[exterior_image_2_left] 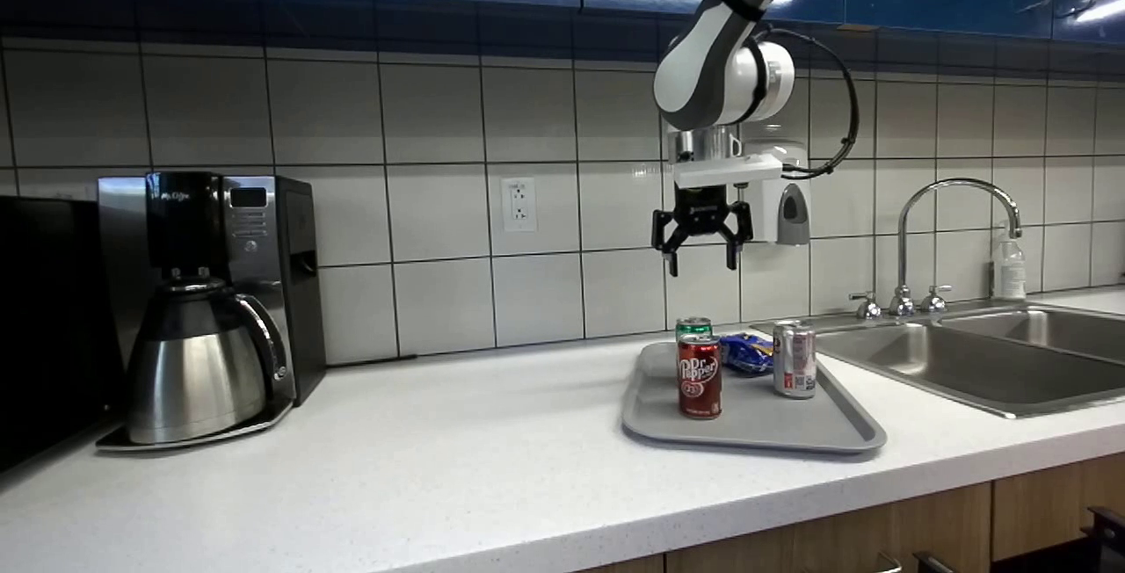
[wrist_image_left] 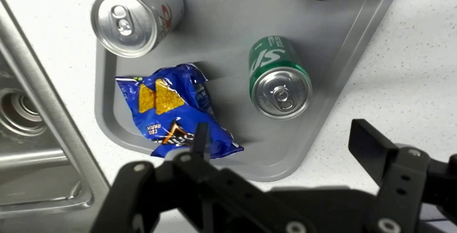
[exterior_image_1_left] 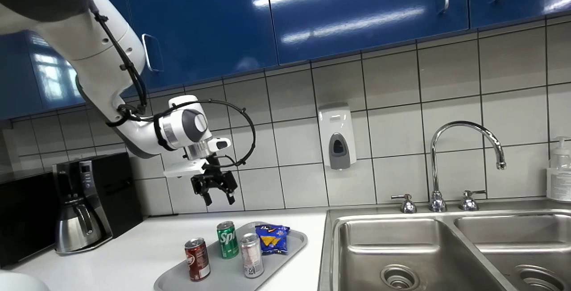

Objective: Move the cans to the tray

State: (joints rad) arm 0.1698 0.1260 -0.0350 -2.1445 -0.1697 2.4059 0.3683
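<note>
1. Coffee maker (exterior_image_1_left: 111, 193): stood far left on the bench (exterior_image_1_left: 169, 242), steel pot (exterior_image_1_left: 76, 228) sitting in it.
2. Tray (exterior_image_1_left: 227, 278): grey, lay flat on bench, well apart from coffee maker, near the sink (exterior_image_1_left: 366, 212).
3. Red can (exterior_image_1_left: 197, 259): stood upright on tray, Dr Pepper label, apart from the other two cans.
4. Fingers (wrist_image_left: 369, 150): black, spread well apart, hung tips down above the cans. In wrist view, one overlapped the packet (wrist_image_left: 185, 115), the other showed against bench.
5. Green can (exterior_image_1_left: 228, 239): stood upright on tray, nearer the wall (exterior_image_1_left: 294, 157) than red can, white "Sp" lettering readable.
6. Silver can (exterior_image_1_left: 252, 255): stood upright on tray, toward sink-side edge, reddish marks on it.
7. Packet: blue, yellow chips printed on it, lay on tray at wall-side end, apart from all three cans.
8. Dispenser (exterior_image_1_left: 337, 135): white and grey, was fixed to tiled wall.
9. Sink: steel, double, set into bench; chrome tap (exterior_image_1_left: 435, 172) stood at its rear.
10. Pump bottle (exterior_image_1_left: 560, 179): stood behind sink, cut off at frame edge in an exterior view.
</note>
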